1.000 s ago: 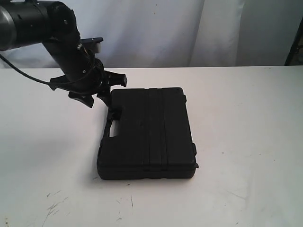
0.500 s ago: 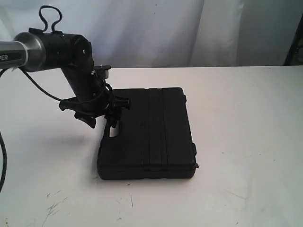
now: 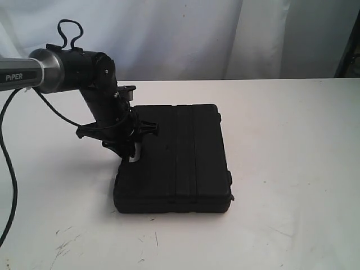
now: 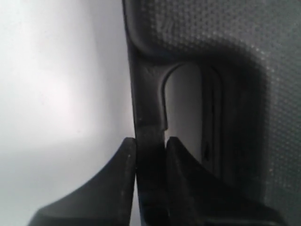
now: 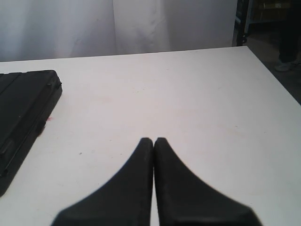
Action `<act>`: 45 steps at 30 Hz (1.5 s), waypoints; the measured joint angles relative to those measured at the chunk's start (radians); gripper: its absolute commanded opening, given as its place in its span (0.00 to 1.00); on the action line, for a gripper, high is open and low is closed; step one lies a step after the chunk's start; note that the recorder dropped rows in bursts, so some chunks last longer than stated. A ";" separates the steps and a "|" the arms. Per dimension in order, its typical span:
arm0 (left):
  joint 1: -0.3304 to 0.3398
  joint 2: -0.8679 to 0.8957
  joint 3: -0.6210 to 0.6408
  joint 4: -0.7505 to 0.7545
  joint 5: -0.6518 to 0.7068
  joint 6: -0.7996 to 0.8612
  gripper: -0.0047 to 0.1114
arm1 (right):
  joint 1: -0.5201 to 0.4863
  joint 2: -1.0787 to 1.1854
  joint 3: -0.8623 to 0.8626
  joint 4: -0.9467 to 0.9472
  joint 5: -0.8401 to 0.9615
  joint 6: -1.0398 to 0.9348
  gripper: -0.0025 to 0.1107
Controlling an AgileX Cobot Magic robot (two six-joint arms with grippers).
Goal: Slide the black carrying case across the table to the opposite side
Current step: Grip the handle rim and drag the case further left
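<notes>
Left end effector [image 4: 150,143] dropped, now pinching handle [image 4: 148,108] of flat black plastic case [image 3: 177,163]. Stiff, likely light; handle good hold. Right end effector [image 5: 154,140] closed, empty.

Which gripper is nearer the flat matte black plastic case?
Left. The left gripper grips the flat matte black plastic case by its handle; the right gripper hangs shut above the white table, well apart from it.
</notes>
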 measured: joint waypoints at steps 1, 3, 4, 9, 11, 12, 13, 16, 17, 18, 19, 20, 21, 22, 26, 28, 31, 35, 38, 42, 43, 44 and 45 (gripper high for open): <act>0.000 0.000 0.000 0.006 -0.003 0.000 0.04 | 0.000 0.000 0.000 0.000 0.000 0.000 0.02; 0.000 0.000 0.000 0.021 -0.003 0.000 0.04 | 0.000 0.000 0.000 0.000 0.000 0.000 0.02; 0.000 0.000 0.000 0.026 -0.003 0.000 0.04 | 0.000 0.000 0.000 0.000 0.000 0.000 0.02; 0.000 0.000 -0.002 0.068 0.018 -0.019 0.04 | 0.000 0.000 0.000 0.000 0.000 0.000 0.02; 0.000 0.000 -0.002 0.093 0.029 -0.026 0.04 | 0.000 0.000 0.000 0.000 0.000 0.000 0.02; 0.000 0.000 -0.002 0.107 0.038 -0.032 0.04 | 0.000 0.000 0.000 0.000 0.000 0.000 0.02; 0.000 0.000 -0.002 0.119 0.044 -0.034 0.04 | 0.000 0.000 0.000 0.000 0.000 0.000 0.02; 0.000 0.000 -0.002 0.152 0.065 -0.046 0.04 | 0.000 0.000 0.000 0.000 0.000 0.000 0.02; 0.000 0.000 -0.002 0.164 0.070 -0.050 0.04 | 0.000 0.000 0.000 0.000 0.000 0.000 0.02; 0.000 -0.002 -0.002 0.178 0.074 -0.060 0.04 | 0.000 0.000 0.000 0.000 0.000 0.000 0.02; 0.000 -0.004 -0.002 0.187 0.079 -0.063 0.04 | 0.000 0.000 0.000 0.000 0.000 0.000 0.02; 0.000 -0.004 -0.002 0.196 0.083 -0.065 0.04 | 0.000 0.000 0.000 0.000 0.000 0.000 0.02; 0.005 -0.006 -0.002 0.203 0.088 -0.068 0.04 | 0.000 0.000 0.000 0.000 0.000 0.000 0.02; 0.009 -0.006 -0.002 0.203 0.091 -0.068 0.04 | 0.000 0.000 0.000 0.000 0.000 0.000 0.02; 0.042 -0.012 -0.002 0.203 0.110 -0.068 0.04 | 0.000 0.000 0.000 0.000 0.000 0.000 0.02; 0.064 -0.016 -0.002 0.203 0.126 -0.058 0.04 | 0.000 0.000 0.000 0.000 0.000 0.000 0.02; 0.090 -0.017 -0.002 0.208 0.139 -0.052 0.04 | 0.000 0.000 0.000 0.000 0.000 0.000 0.02; 0.113 -0.017 -0.002 0.219 0.146 -0.049 0.04 | 0.000 0.000 0.000 0.000 0.000 0.000 0.02; 0.119 -0.017 -0.002 0.220 0.151 -0.045 0.04 | 0.000 0.000 0.000 0.000 0.000 0.000 0.02; 0.128 -0.017 -0.002 0.235 0.155 -0.042 0.04 | 0.000 0.000 0.000 0.000 0.000 0.000 0.02; 0.128 -0.017 -0.002 0.244 0.158 -0.042 0.04 | 0.000 0.000 0.000 0.000 0.000 0.000 0.02; 0.131 -0.017 -0.002 0.256 0.160 -0.042 0.04 | 0.000 0.000 0.000 0.000 0.000 0.000 0.02; 0.133 -0.017 -0.002 0.263 0.165 -0.042 0.04 | 0.000 0.000 0.000 0.000 0.000 0.000 0.02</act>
